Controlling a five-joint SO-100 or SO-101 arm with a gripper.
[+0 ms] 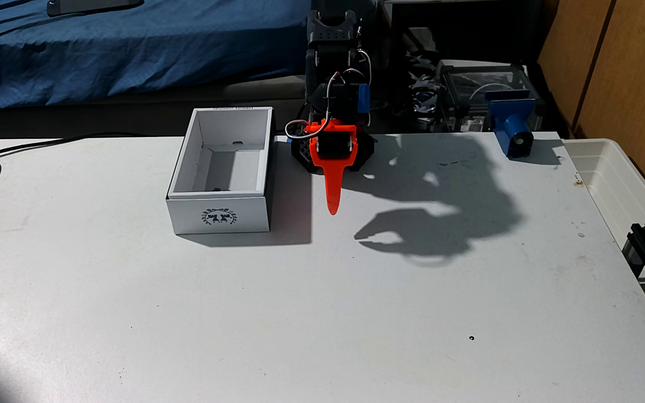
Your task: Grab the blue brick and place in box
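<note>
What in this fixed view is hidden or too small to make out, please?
- Blue brick: just a tiny dark-blue speck inside the box; the near wall hides the rest, so its identity is unsure.
- Gripper: seen edge-on, one orange finger covers the other, so whether the jaws are open cannot be told.
- Arm base: the gripper blocks it.
- Translucent plastic tub: cut off by the right edge.

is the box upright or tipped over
Upright: the box sits flat on the table, open top facing up, wreath emblem on its near side.
</note>
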